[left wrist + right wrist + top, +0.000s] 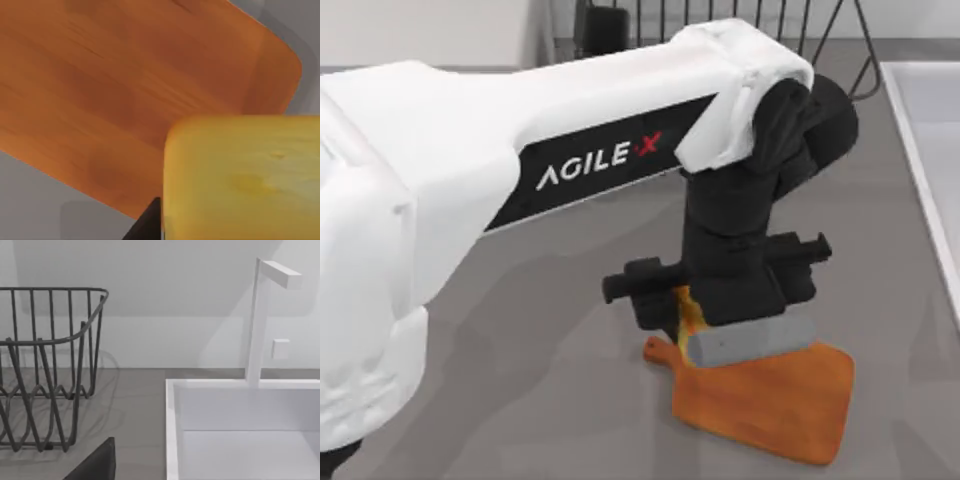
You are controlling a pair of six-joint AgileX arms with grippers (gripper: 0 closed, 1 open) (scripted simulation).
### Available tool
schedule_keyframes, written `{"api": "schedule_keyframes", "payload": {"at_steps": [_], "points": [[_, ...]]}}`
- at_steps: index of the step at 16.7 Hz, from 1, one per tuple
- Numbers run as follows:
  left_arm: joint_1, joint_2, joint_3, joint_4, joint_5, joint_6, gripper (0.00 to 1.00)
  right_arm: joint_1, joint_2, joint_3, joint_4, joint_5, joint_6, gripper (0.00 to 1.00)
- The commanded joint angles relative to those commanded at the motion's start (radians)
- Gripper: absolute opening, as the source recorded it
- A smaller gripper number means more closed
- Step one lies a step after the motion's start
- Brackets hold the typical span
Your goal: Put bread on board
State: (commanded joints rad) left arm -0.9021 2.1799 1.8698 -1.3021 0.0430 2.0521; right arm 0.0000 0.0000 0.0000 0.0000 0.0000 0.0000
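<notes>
Orange-brown board [770, 405] lies under the left gripper [705, 320], clamped on yellow bread [245, 175]; wire rack [47, 370] behind.

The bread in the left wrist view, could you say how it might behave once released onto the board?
The bread shows flat faces with rounded edges, so it will probably sit still rather than roll. Its smooth crust might slip a little on the board. The left gripper carries it over the handle end, so it may land near that edge.
</notes>
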Motion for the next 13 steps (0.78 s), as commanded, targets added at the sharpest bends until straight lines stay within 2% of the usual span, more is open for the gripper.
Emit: {"api": "schedule_keyframes", "payload": {"at_steps": [4,13], "points": [[-0.065,0.069,0.060,0.045,-0.034,0.138,0.00,0.000,0.000,0.000,0.000,0.000,0.000,1.00],[-0.064,0.074,0.050,0.062,-0.037,0.148,0.00,0.000,0.000,0.000,0.000,0.000,0.000,1.00]]}}
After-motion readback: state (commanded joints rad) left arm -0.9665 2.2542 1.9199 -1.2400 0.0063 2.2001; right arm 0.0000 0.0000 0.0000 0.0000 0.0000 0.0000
